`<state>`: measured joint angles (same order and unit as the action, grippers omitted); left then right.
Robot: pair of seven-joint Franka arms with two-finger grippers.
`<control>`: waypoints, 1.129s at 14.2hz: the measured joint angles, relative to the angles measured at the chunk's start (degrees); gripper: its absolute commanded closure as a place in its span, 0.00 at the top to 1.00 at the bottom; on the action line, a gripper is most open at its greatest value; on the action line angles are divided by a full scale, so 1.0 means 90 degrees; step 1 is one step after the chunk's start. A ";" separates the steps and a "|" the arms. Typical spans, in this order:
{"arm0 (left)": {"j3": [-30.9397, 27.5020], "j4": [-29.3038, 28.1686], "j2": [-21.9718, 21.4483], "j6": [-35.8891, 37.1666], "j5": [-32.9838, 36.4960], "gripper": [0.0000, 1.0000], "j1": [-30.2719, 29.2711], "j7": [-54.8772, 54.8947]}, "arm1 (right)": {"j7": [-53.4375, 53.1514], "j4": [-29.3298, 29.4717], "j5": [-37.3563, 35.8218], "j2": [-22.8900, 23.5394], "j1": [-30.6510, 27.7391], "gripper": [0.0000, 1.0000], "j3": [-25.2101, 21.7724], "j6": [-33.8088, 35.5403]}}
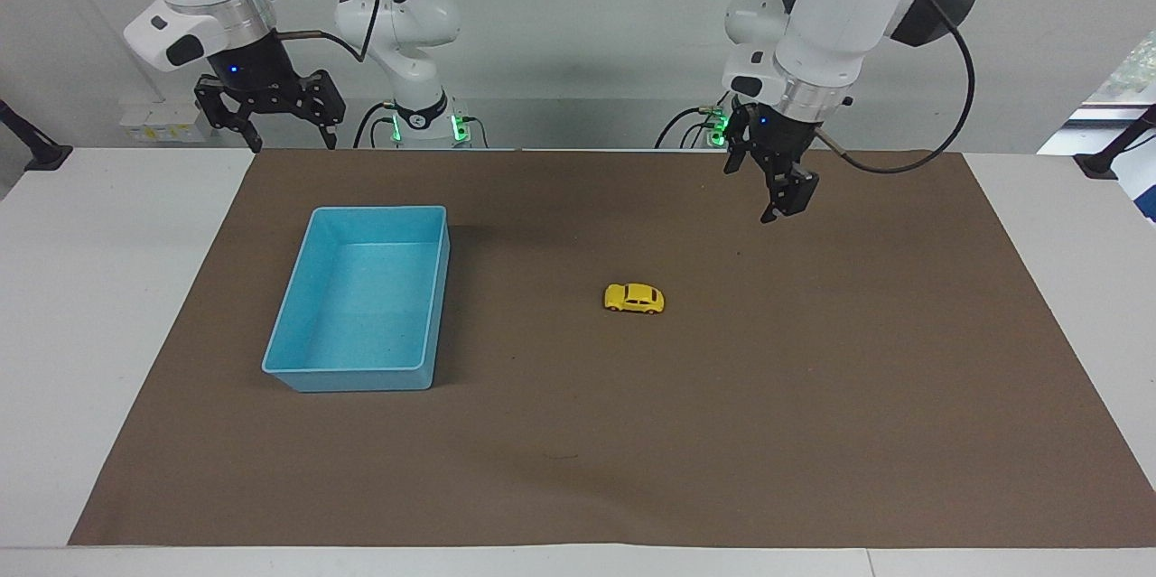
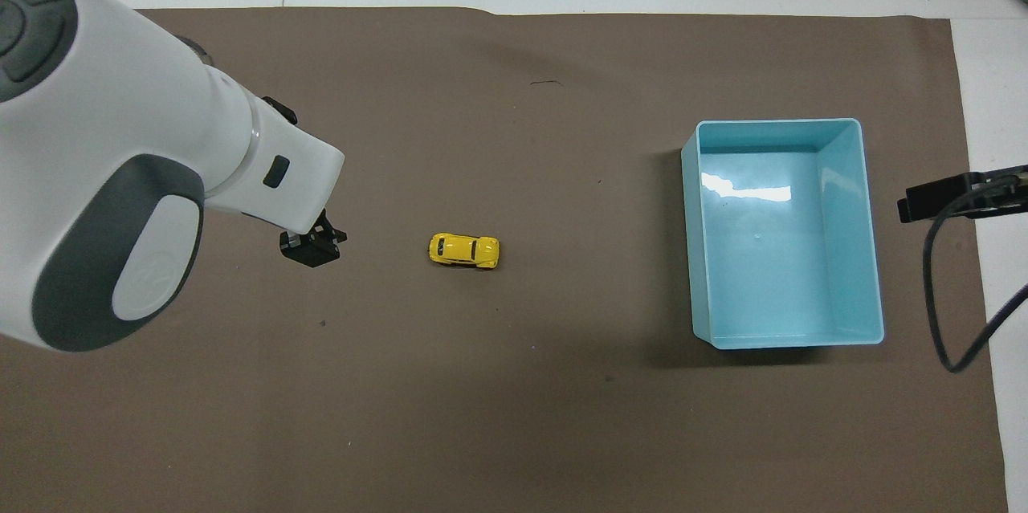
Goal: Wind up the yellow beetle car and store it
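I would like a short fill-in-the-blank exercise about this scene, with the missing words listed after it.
1. The yellow beetle car stands on the ____ mat, outside the bin.
2. The light blue bin holds ____.
3. The left claw hangs in the air over the mat, not touching the ____.
4. The right claw waits in the air at the side of the table, toward the ____ arm's end.

Missing words: brown; nothing; car; right

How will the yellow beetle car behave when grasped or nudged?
The yellow beetle car sits on its wheels on the brown mat, so a nudge along its length probably rolls it. Its glossy rounded body may slip between fingers. It looks tiny, so likely light and rigid.
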<state>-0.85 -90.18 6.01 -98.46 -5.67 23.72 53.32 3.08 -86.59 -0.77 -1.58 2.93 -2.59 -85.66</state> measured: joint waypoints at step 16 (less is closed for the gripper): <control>0.0011 -0.2225 0.0932 -0.3253 -0.0036 1.00 0.1285 0.0816 | 0.0000 0.0000 0.0000 0.0000 0.0000 1.00 0.0000 0.0000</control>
<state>-0.75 -110.21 14.40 -127.74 -6.00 35.28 60.66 3.08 -86.59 -0.77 -1.58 2.93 -2.59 -85.66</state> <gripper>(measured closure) 0.000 0.000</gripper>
